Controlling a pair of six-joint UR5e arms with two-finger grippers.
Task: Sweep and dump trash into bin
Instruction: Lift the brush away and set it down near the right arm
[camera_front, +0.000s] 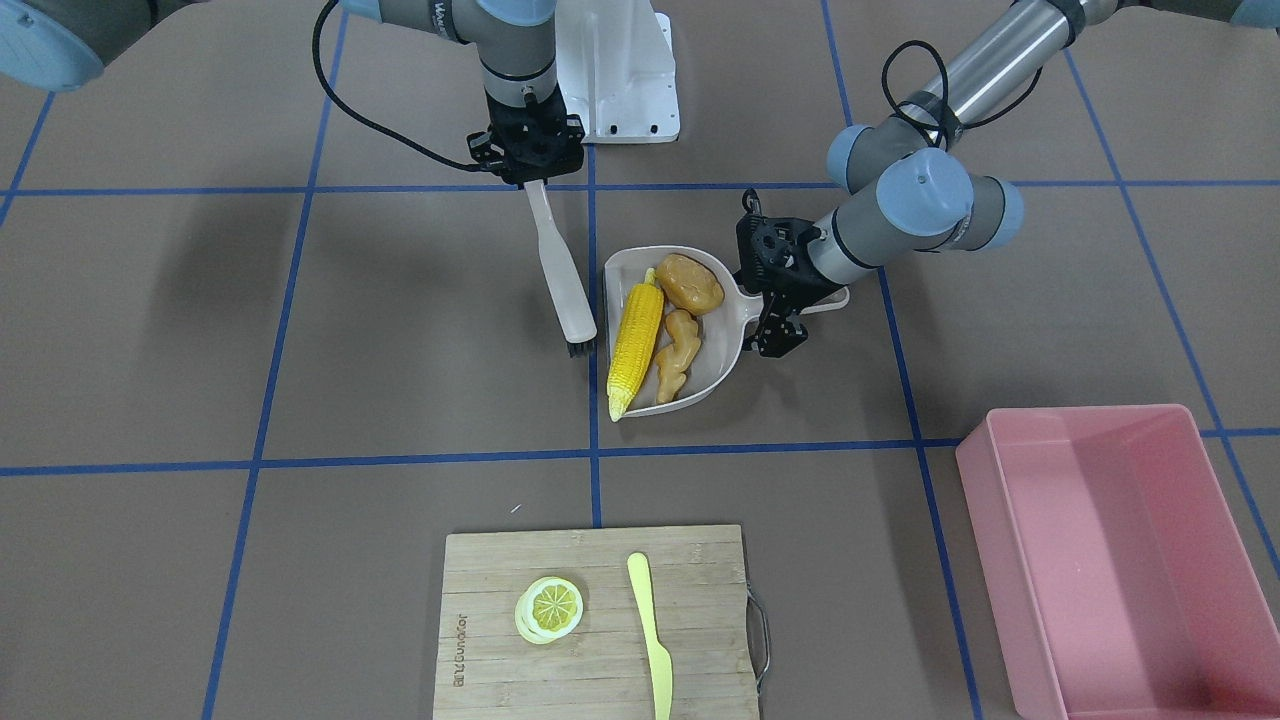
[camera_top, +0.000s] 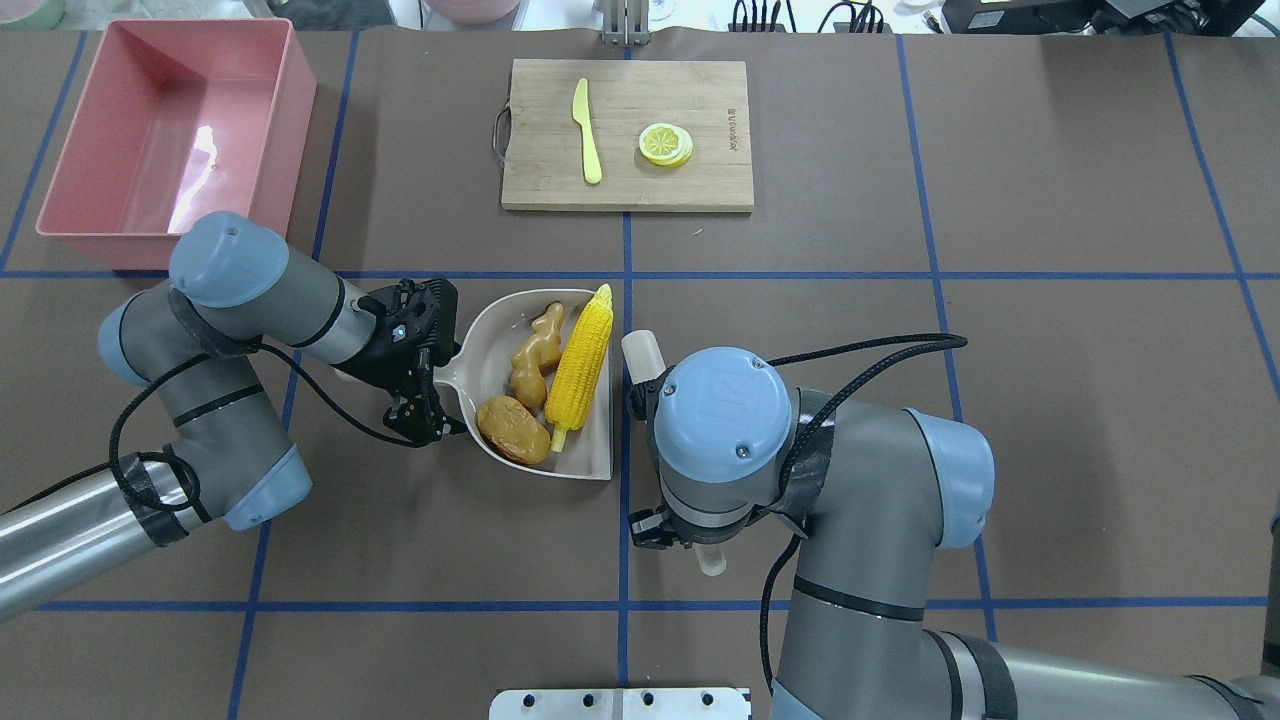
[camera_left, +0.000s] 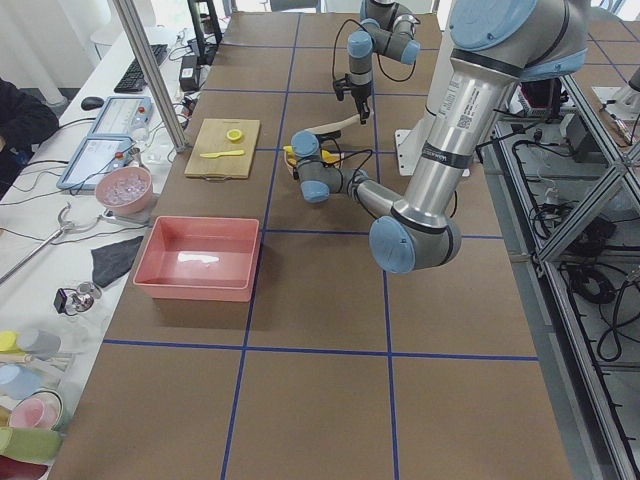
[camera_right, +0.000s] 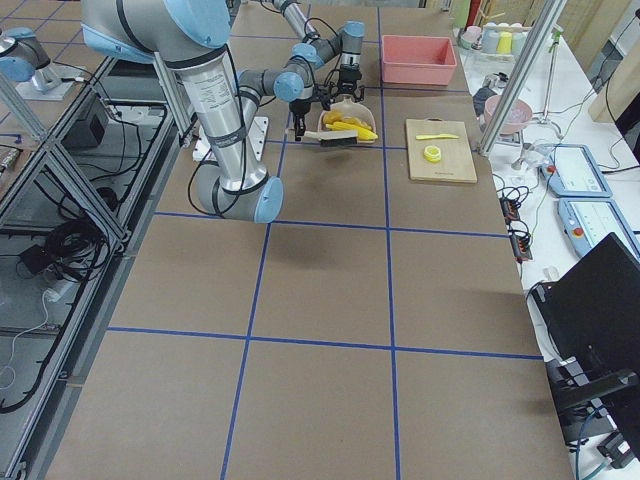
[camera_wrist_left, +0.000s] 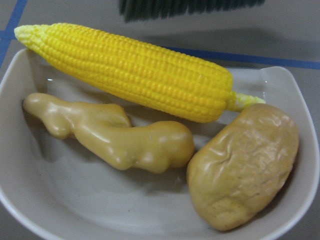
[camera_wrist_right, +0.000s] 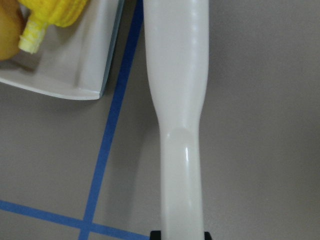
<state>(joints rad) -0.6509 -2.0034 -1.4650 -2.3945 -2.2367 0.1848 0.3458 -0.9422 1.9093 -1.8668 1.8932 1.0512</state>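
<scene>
The trash lies in the beige dustpan (camera_front: 625, 268): a yellow corn cob (camera_front: 636, 345), a brown-orange potato (camera_front: 690, 283) and a tan ginger root (camera_front: 678, 355). All three fill the left wrist view: the corn (camera_wrist_left: 135, 80), the ginger (camera_wrist_left: 115, 135) and the potato (camera_wrist_left: 245, 165). My left gripper (camera_front: 785, 298) is open at the dustpan's handle. My right gripper (camera_front: 533, 178) is shut on a white brush (camera_front: 560, 270), whose bristles (camera_front: 578, 350) are beside the dustpan's open edge. The pink bin (camera_top: 170, 130) stands empty at the far left corner.
A wooden cutting board (camera_top: 700, 180) lies at the table's far side with a lemon slice (camera_top: 666, 143) and a yellow knife (camera_top: 587, 130). A white mounting plate (camera_front: 620, 70) sits at the robot's base. Blue tape lines cross the brown table.
</scene>
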